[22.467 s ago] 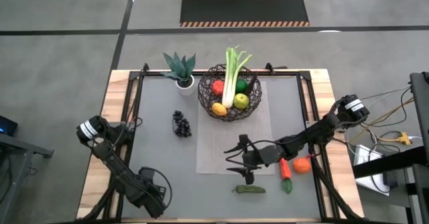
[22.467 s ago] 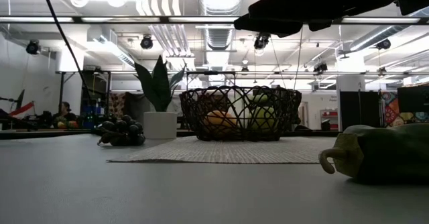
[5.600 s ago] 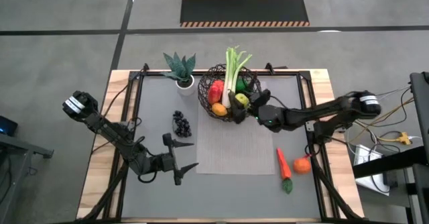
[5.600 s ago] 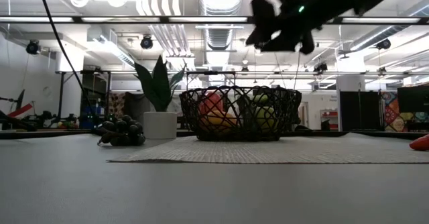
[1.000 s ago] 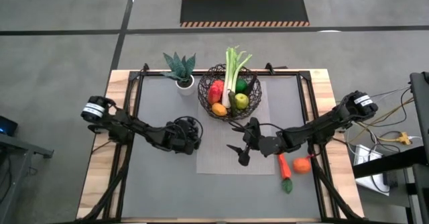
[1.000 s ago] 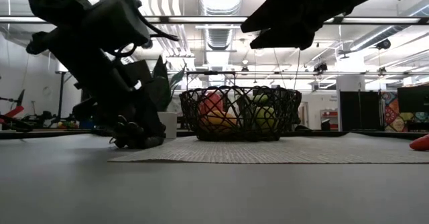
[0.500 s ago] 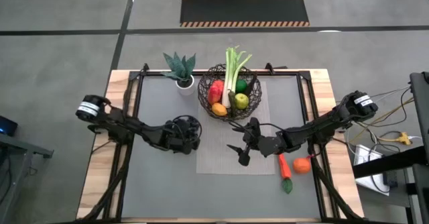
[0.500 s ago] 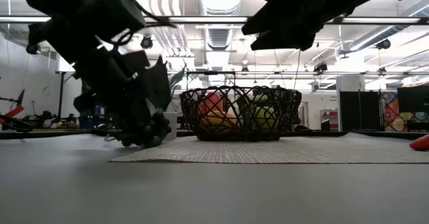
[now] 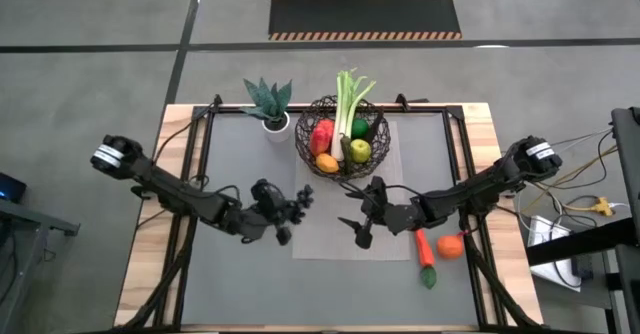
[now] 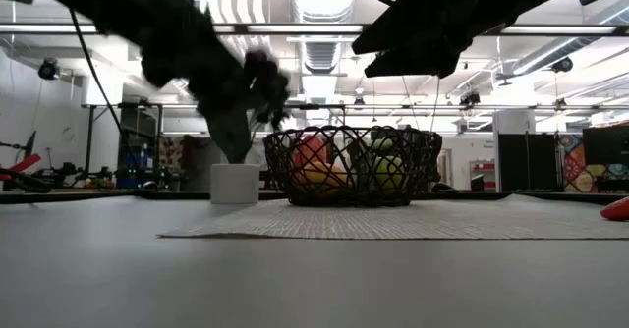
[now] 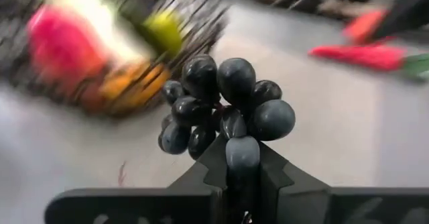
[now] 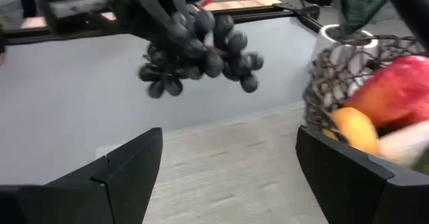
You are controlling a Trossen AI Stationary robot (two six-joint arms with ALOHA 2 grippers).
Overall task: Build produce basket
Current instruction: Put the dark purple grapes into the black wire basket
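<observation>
The grey tabletop (image 9: 230, 274) with its pale wooden edges carries a light woven rectangular mat (image 9: 330, 239) near its middle. At the mat's far end stands the round, see-through basket of dark crisscrossed wire (image 9: 343, 137), and it already holds a long green-and-white leek (image 9: 346, 109) that sticks out over the rim, a red round fruit (image 9: 322, 136), a green round fruit (image 9: 357, 151) and an orange-yellow round fruit (image 9: 326, 162). Just beside the basket, off the mat, sits a small white pot with a spiky green plant (image 9: 270, 104). The left arm reaches across the tabletop from the left edge, and its left claw (image 9: 290, 212) is clamped together on the stem of a bunch of dark, glossy toy grapes (image 11: 224, 113); the low view shows the bunch lifted clear of the surface, higher than the basket's rim and on the pot's side of it. The bunch hangs over the mat's near-left edge, short of the basket. The right arm comes in from the right edge, and its right claw (image 9: 357, 221) hovers above the mat with its fingers spread wide and nothing between them, facing the grapes. Near the right edge of the tabletop lie an orange carrot with a green top (image 9: 425, 250) and, just beside it, an orange round fruit (image 9: 450, 245).
</observation>
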